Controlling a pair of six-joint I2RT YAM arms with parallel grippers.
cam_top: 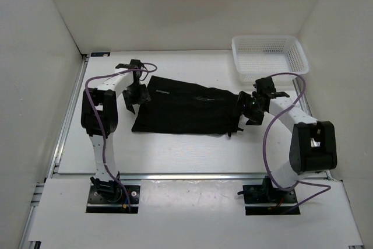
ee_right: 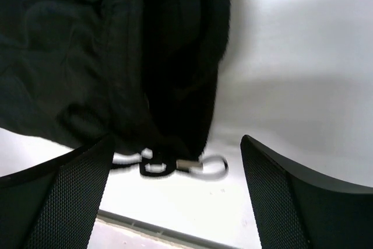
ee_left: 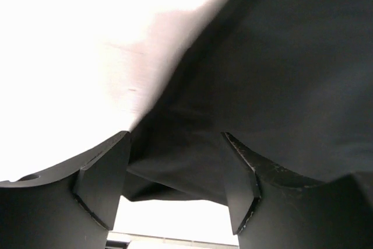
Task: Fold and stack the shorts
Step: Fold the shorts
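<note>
The shorts [cam_top: 186,108] lie mid-way across the table [cam_top: 175,151], long axis left to right. The left gripper [cam_top: 136,94] hangs at their left end and the right gripper [cam_top: 250,110] at their right, both with fingers spread.

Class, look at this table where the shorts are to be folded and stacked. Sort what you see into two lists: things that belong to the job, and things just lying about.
Belongs to the job:
- shorts, black, folded in half lengthwise on the table
- left gripper, open at one end of them
- right gripper, open at the other end

Just lying about:
- white basket, empty, in the far right corner
</note>
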